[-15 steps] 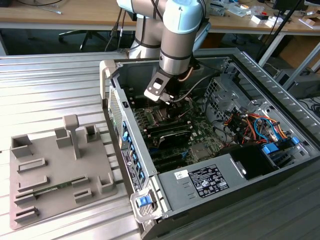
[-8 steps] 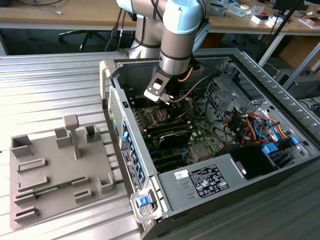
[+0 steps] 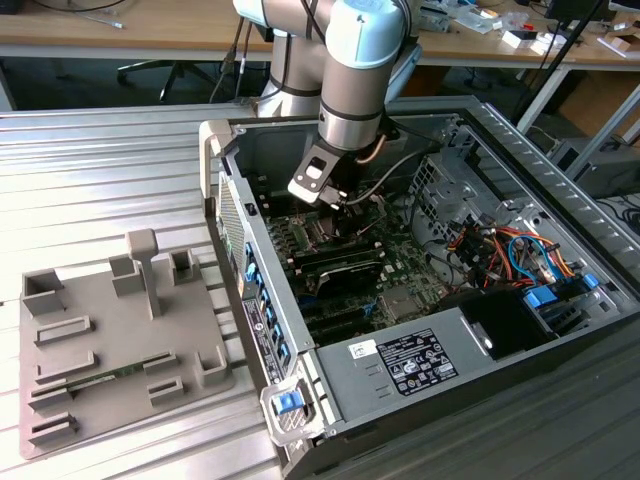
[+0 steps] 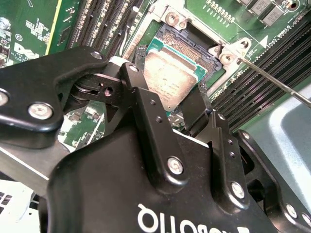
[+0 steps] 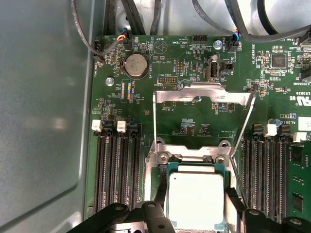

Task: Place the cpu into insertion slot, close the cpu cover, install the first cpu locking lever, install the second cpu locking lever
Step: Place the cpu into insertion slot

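In both wrist views the cpu [image 4: 170, 80] [image 5: 195, 199], a silvery square chip with a green rim, sits between my black fingers [image 4: 146, 111]. My gripper [image 4: 167, 85] [image 5: 197, 187] is shut on the chip's two opposite edges. The chip hangs slightly tilted right over the insertion slot [image 4: 192, 46], whose black socket edge shows beyond it. The cpu cover [image 5: 204, 93], a shiny metal frame, stands swung open behind the socket. A thin locking lever [image 4: 274, 81] sticks out free beside the socket. In the exterior view my gripper [image 3: 338, 205] reaches down inside the computer case.
Black memory slots [image 5: 116, 170] flank the socket on both sides. Cables [image 5: 87, 34] run along the board's edge by the grey case wall [image 5: 43, 121]. Wire bundles [image 3: 500, 250] fill the case's right side. A grey fixture plate [image 3: 110, 350] lies outside the case at the exterior view's left.
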`<state>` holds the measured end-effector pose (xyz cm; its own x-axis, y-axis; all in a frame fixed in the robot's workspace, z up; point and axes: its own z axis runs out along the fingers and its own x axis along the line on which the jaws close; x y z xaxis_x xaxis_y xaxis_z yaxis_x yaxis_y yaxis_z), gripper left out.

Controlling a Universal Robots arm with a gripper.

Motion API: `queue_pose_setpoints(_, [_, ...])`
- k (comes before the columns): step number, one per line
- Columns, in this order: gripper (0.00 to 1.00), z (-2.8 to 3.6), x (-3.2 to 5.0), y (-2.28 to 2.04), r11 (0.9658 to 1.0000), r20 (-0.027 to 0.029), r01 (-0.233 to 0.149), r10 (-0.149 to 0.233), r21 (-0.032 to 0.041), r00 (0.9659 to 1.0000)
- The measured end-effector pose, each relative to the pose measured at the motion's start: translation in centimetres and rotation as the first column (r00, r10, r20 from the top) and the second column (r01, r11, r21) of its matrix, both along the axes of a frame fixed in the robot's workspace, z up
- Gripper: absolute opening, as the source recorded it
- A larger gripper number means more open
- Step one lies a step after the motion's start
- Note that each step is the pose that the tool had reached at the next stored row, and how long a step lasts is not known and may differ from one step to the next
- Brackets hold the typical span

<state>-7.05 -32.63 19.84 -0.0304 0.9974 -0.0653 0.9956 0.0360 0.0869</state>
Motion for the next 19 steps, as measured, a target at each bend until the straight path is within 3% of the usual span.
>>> queue_pose_setpoints(11, [0.55, -0.04, -0.12, 0.0, 1.0, 0.0015, 0.0, 0.0, 0.0003, 1.0])
queue_pose_setpoints(19, [0.55, 0.5, -0.15, 0.01, 1.0, 0.0041, 0.0, 0.0, 0.0002, 1.0])
